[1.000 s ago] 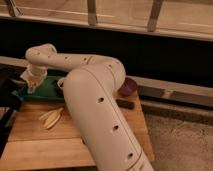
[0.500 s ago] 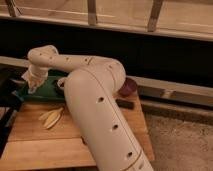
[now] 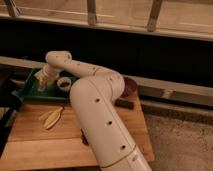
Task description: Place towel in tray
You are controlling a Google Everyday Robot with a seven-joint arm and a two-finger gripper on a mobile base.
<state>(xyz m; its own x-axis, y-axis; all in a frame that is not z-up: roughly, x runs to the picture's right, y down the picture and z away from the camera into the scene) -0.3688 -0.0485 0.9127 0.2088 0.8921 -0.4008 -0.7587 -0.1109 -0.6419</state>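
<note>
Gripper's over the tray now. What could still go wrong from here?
1. The gripper hangs over the green tray close to a small bowl inside it; descending or swinging could knock the bowl.
2. The towel isn't clearly visible at the gripper, so whether it lands fully inside the tray can't be confirmed.
3. The big arm sweeps to the right of the banana on the wooden table; retracting may brush it.

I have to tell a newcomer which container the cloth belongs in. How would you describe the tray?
Start at the wooden table and look to its far left corner. The tray lies there, under the arm's tool. It is green, rectangular and low-sided, unlike the round purple bowl at right.
</note>
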